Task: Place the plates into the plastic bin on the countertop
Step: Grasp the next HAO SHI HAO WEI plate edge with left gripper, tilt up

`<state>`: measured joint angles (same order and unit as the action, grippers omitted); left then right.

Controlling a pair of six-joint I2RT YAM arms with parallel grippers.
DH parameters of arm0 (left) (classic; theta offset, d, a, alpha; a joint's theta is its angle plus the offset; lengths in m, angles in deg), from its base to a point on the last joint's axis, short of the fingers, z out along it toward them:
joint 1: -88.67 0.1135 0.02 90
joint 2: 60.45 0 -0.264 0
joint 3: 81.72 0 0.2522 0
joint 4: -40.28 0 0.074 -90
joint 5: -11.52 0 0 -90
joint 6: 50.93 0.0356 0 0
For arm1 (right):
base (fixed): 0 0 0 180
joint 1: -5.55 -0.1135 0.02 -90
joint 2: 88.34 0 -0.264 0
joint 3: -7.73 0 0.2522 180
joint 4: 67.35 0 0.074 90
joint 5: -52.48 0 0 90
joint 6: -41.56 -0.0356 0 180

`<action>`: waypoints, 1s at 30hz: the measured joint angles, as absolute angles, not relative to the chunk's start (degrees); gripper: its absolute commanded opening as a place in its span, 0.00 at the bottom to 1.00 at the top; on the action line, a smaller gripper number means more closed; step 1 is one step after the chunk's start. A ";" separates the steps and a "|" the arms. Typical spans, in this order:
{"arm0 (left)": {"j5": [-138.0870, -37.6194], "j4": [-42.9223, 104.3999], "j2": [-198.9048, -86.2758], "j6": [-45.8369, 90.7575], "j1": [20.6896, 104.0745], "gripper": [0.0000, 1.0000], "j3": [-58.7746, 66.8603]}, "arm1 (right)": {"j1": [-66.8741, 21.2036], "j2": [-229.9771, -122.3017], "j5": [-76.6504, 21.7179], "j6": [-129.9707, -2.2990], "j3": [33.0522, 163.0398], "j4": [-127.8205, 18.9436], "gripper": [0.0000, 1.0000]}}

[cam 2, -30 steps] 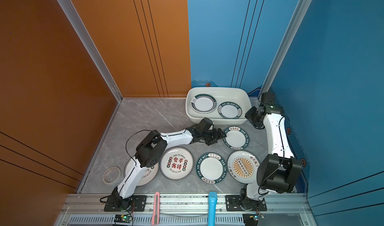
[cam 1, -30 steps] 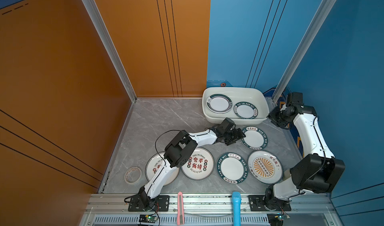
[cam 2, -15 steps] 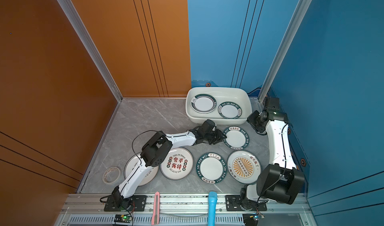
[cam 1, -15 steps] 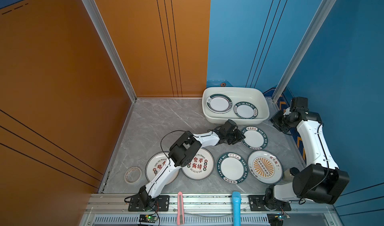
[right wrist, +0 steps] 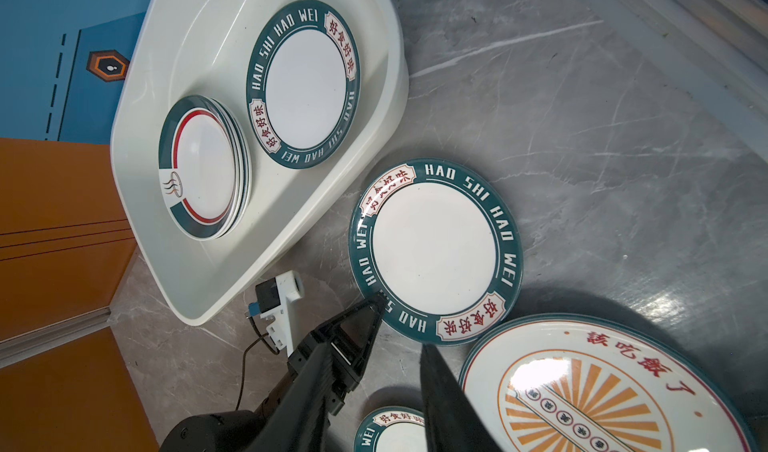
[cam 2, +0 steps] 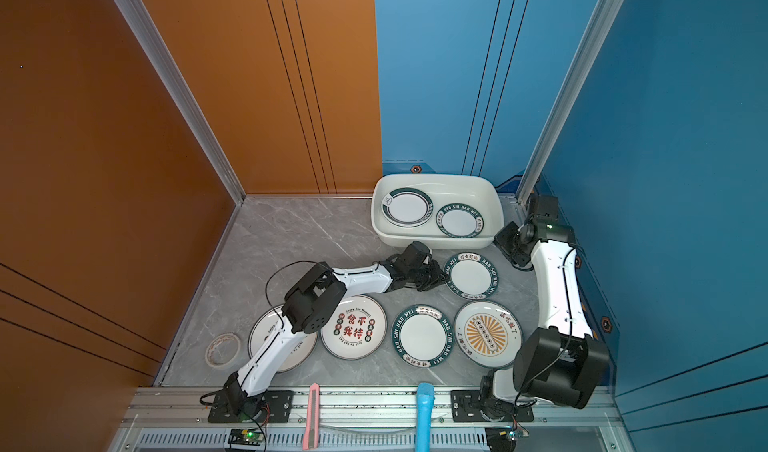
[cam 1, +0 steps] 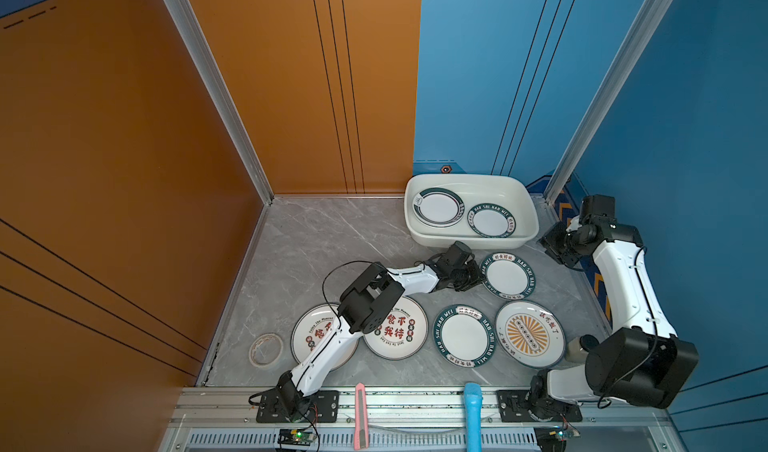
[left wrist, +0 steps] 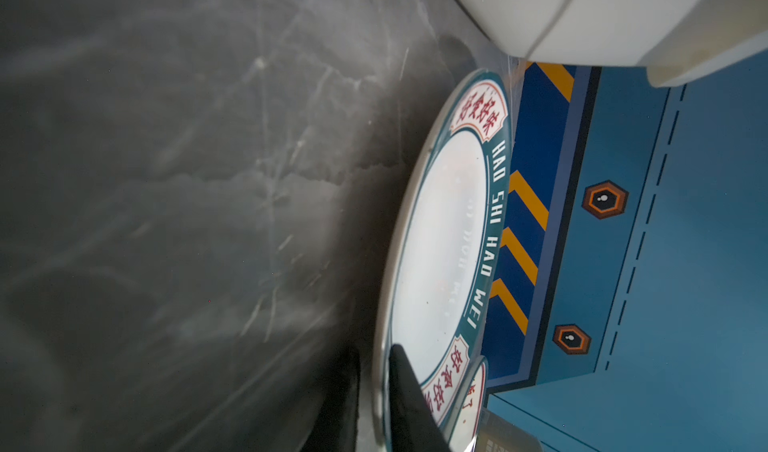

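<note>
Contents of the grey marble counter (cam 1: 332,237), left to right:

1. Tape roll (cam 1: 266,349), flat, near the left wall.
2. First red-character plate (cam 1: 307,339), flat, partly covered by the left arm.
3. Second red-character plate (cam 1: 397,329), flat, just beside item 2.
4. Left hand (cam 1: 478,277), reaching across the middle. Its fingers (left wrist: 409,387) are clenched on the left rim of item 6, one above and one below.
5. Lower lettered plate (cam 1: 464,335), green rim, flat, between items 3 and 9.
6. Gripped lettered plate (cam 1: 509,274), green rim, on the counter just in front of the bin. It is not lifted.
7. Plastic bin (cam 1: 469,241), white, at the back right of the counter. It holds a plate stack (cam 1: 438,206) on the left and a single lettered plate (cam 1: 491,221) on the right.
8. Plates in the bin lie side by side.
9. Sunburst plate (cam 1: 528,333), flat, front right.
10. Right hand (cam 1: 550,246), just beside the bin's right end, above the counter. Its jaws are part open.
</note>
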<state>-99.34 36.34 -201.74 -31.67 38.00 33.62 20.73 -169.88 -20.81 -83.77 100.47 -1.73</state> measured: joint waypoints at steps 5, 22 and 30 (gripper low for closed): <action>-99.52 38.20 -201.74 -32.00 38.04 0.08 32.64 | 20.73 -169.88 -20.79 -83.77 100.43 -1.73 0.39; -100.61 39.62 -193.79 -31.26 42.67 0.00 20.62 | 20.73 -169.00 -19.26 -83.79 97.13 -2.56 0.39; -101.46 27.08 -186.05 -22.38 44.82 0.00 18.72 | 20.49 -169.00 -17.99 -83.77 96.41 -3.79 0.39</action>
